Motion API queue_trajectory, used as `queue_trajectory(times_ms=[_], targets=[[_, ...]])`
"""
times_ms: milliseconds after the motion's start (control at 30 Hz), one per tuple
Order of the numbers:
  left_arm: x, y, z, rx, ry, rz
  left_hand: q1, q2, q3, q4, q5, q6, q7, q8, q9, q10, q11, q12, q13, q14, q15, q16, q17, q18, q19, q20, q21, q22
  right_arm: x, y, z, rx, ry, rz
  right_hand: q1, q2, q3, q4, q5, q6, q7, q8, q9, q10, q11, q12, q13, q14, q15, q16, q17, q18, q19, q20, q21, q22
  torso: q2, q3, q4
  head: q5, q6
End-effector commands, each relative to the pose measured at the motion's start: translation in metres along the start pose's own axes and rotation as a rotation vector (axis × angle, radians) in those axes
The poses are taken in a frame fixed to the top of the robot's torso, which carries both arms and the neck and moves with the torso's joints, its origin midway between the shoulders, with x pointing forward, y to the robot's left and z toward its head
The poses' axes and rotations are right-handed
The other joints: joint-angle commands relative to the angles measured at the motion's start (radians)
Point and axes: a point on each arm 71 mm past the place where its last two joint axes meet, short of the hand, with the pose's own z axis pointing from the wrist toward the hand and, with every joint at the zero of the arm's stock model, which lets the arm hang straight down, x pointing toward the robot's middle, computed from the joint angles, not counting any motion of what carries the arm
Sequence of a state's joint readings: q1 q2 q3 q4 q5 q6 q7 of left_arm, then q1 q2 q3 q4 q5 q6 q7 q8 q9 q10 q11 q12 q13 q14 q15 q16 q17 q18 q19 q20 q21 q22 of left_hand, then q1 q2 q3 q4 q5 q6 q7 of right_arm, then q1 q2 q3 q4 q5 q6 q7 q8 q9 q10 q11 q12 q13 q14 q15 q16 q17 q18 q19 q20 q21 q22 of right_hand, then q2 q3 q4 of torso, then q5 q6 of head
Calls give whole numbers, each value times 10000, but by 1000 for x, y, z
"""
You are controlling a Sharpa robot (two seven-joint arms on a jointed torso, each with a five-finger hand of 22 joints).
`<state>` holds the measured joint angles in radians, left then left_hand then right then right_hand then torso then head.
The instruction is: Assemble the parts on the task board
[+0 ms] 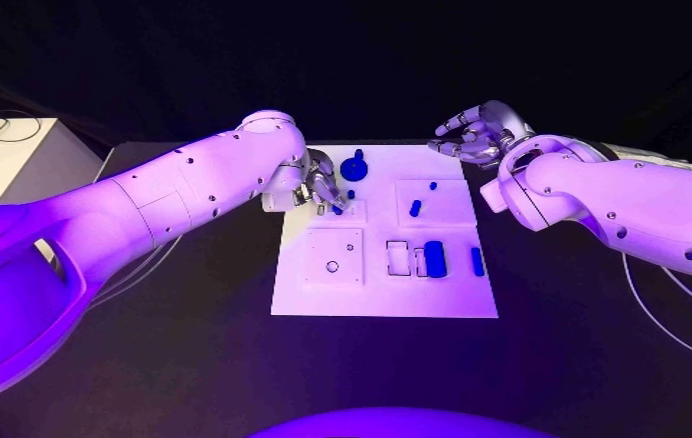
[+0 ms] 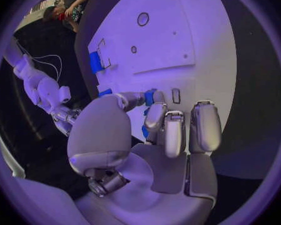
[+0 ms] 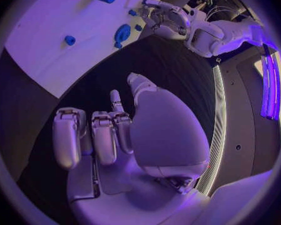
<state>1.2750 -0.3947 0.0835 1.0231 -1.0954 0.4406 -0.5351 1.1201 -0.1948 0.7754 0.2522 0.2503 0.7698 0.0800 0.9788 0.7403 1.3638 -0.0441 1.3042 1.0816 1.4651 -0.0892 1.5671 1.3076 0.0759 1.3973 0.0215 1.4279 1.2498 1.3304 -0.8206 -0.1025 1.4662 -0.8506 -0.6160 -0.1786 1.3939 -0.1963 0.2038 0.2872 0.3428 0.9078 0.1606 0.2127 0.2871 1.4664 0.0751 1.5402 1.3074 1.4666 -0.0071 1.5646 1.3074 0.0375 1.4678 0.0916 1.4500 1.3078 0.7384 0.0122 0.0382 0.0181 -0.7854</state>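
Two white robot arms reach in from opposite sides. The left arm (image 1: 173,198) stretches in from the left side, angled toward the far middle, its wrist bent downward. The silver left hand (image 1: 317,190) hangs low at its end, palm down; its fingers (image 2: 172,130) are curled in close together, with the thumb bent across toward them. They appear to pinch a small blue piece. The right arm (image 1: 613,203) comes in from the right side and bends at the wrist. The right hand (image 1: 476,133) is raised at the far right, holding nothing, its fingers (image 3: 103,140) loosely bent and slightly apart, thumb set off to one side.
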Motion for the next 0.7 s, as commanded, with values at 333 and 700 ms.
queue_trajectory(times_ms=[333, 700], targets=[[10, -3, 7, -118, 414, 256, -121, 113, 1592, -1710, -19, 550, -572, 15, 1155, 5, -4, -43, -50, 1057, -31, 37, 2632, -87, 1, -15, 35, -20, 2, 1, -1, -104, 148, -87, -121, 7, 46, 4, 40, -64, -2, 45, -10, 676, 13, -29, 2310, 1042, 56, 62, 2634, -27, 581, 40, -57, 1326, -7, 8, -1, -28, -61], [12, -2, 7, -256, 483, 554, -108, 127, 1580, -1733, -9, 548, -578, 7, 1159, 4, -10, -44, -50, 1057, -30, 37, 2632, -88, 3, -13, 37, -14, 2, 2, -1, -116, 171, -79, -121, 7, 46, 4, 40, -64, -2, 45, -10, 676, 13, -29, 2310, 1042, 56, 62, 2634, -27, 581, 40, -57, 1326, -26, 3, 10, -27, -79]])
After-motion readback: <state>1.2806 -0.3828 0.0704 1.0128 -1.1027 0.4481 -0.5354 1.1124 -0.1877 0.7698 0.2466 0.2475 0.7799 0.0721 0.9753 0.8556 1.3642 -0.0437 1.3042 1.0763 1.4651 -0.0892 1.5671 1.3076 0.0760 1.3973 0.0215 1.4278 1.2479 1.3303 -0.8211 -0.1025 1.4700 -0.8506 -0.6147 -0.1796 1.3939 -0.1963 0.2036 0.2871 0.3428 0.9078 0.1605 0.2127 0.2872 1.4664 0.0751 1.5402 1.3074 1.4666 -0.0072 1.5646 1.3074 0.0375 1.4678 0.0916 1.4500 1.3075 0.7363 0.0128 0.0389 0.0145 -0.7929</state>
